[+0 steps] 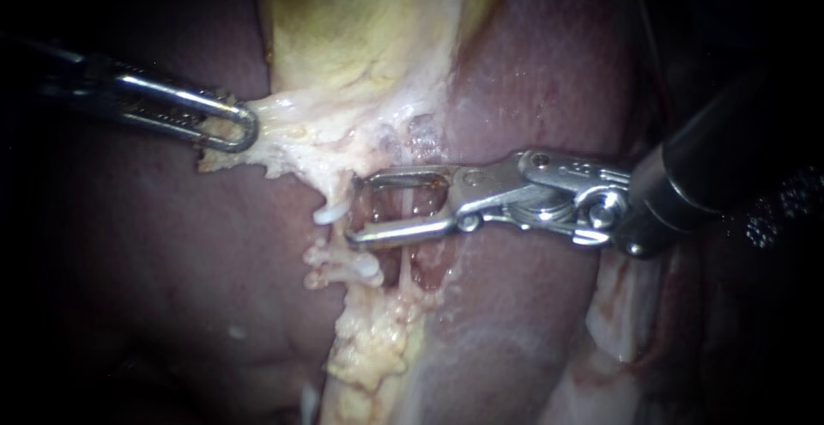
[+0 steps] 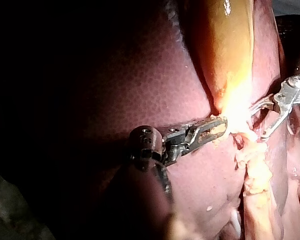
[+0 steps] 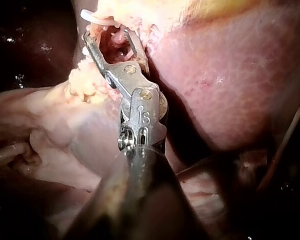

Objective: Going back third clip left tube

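Observation:
My right instrument (image 1: 354, 209) comes in from the right, its jaws open and standing one above the other in front of thin pale tubes (image 1: 403, 206) that run down from the gallbladder (image 1: 360, 30). A white clip (image 1: 330, 214) sits just left of the jaw tips, and another white clip (image 1: 367, 265) lies below the lower jaw. My left instrument (image 1: 245, 129) is shut on pale tissue (image 1: 283, 124) at the gallbladder's lower end and holds it to the left. In the right wrist view the open jaws (image 3: 107, 37) frame the reddish window, with a white clip (image 3: 95, 17) ahead of them.
Dark red liver (image 1: 532, 73) lies on both sides of the gallbladder. A strip of yellowish fatty tissue (image 1: 373, 339) runs down below the tubes. In the left wrist view my left instrument (image 2: 217, 131) holds the tissue, with the right instrument (image 2: 280, 107) just beyond it.

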Controlling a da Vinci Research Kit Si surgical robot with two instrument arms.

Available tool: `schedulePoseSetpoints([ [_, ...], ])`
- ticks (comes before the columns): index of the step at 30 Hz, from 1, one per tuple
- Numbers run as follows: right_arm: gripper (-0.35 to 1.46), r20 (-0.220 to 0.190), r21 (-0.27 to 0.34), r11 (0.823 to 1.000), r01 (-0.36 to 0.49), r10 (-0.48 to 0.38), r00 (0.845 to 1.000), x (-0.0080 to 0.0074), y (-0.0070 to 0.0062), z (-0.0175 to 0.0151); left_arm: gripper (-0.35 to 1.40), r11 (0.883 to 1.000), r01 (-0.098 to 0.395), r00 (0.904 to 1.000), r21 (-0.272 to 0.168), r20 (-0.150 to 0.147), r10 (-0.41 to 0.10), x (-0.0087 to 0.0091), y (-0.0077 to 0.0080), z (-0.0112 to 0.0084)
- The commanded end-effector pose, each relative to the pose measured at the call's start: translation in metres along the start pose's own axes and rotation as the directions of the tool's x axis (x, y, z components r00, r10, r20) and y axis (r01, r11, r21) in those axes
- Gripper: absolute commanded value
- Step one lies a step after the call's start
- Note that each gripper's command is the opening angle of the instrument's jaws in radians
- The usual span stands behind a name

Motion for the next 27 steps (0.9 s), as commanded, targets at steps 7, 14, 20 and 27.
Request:
schedulePoseSetpoints([
  [7,0.5,0.0,0.004,1.0,0.004,-0.004,1.0,0.0004,-0.0003,0.0007,-0.35,1.0,0.0,1.0,0.0,0.0,0.0,0.0,0.0,0.0],
  [14,0.5,0.005,0.037,0.999,0.008,-0.008,1.0,0.0005,-0.0009,0.0032,-0.35,1.0,0.0,1.0,0.0,0.0,0.0,0.0,0.0,0.0001],
  [20,0.5,0.011,0.074,0.997,0.018,-0.019,1.0,-0.0001,-0.0016,0.0058,-0.35,1.0,0.0,1.0,0.0,0.0,0.0,0.0,0.0,0.0001],
  [27,0.5,0.015,0.104,0.994,0.016,-0.017,1.0,0.0,-0.0021,0.0071,-0.35,1.0,0.0,1.0,0.0,0.0,0.0,0.0,0.0,0.0001],
])
